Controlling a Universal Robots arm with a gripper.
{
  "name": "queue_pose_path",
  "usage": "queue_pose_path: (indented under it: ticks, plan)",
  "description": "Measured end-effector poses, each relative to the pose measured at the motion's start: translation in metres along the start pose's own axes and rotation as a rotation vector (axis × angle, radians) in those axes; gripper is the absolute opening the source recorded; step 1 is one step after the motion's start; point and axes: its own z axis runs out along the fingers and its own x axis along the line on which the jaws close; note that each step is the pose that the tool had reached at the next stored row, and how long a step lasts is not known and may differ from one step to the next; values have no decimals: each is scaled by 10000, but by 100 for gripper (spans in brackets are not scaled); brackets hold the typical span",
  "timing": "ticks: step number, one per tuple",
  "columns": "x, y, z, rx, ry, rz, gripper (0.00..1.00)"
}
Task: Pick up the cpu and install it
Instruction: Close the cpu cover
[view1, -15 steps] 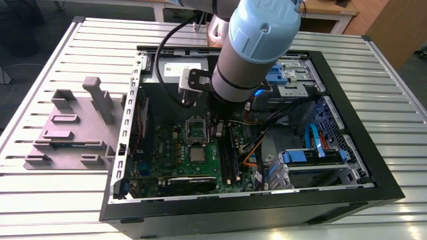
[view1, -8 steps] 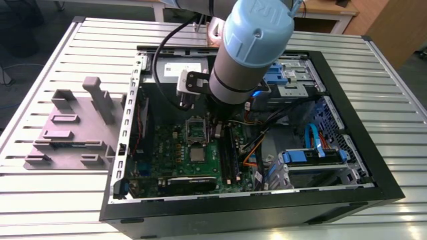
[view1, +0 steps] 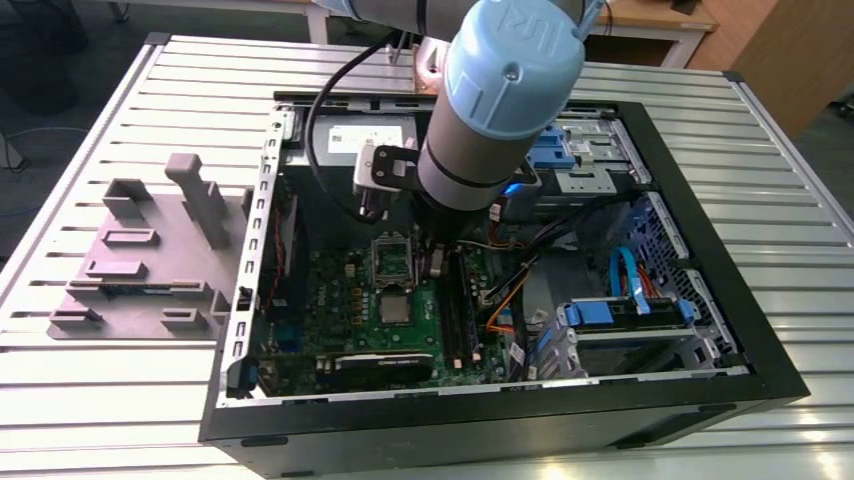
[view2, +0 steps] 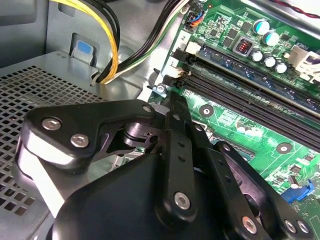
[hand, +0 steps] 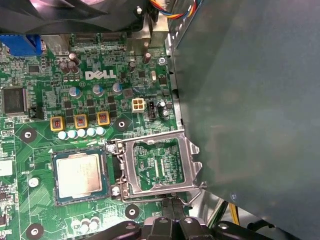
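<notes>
Cpu (hand: 80, 176) lies flat in its socket on the motherboard (hand: 45, 100), silver top up, inside the open case (view1: 747, 380). Metal bracket (hand: 160, 165) is flipped open just beside it. Gripper (hand: 172, 206) hangs near the bracket, apart from the cpu, fingers pressed together and empty.

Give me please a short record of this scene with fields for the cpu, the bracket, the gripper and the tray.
cpu: lies flat on the green motherboard, silver top up
bracket: metal frame swung open beside the cpu, not covering it
gripper: shut, nothing seen in it, tips close to the open bracket, apart from the cpu
tray: mauve-grey, on the slatted table outside the computer case, at the exterior view's left
</notes>
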Motion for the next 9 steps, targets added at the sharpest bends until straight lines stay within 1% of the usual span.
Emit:
queue_pose_path:
  ticks: [4,7,9]
  plan:
    - [-28,6,5,0,3,0,11]
    - [-27,10,8,26,3,-6,11]
    - [-27,10,8,28,1,-7,11]
